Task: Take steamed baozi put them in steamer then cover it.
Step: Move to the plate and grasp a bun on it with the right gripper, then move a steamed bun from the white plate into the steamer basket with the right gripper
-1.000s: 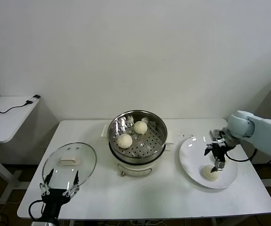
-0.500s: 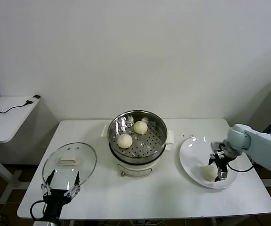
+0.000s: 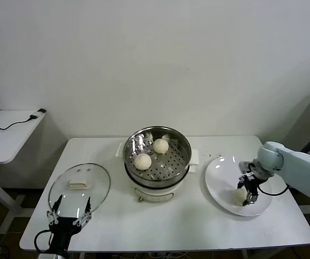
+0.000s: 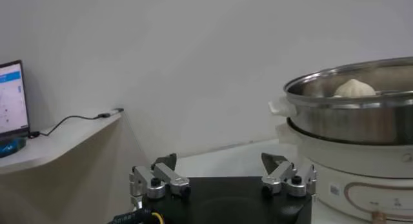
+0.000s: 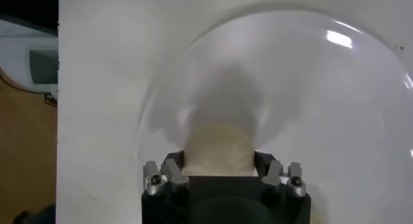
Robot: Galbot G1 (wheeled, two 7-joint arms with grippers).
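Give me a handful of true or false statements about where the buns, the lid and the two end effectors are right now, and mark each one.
1. Two baozi lie in the steamer. True.
2. The glass cover sits on the steamer. False: it lies flat on the table, on the robot's left side.
3. The right end effector is closed on a baozi on the white plate. True.
4. The left end effector grips the cover's handle. False: it is open, at the cover's near edge, holding nothing.
5. The plate holds three baozi. False: only one shows there.
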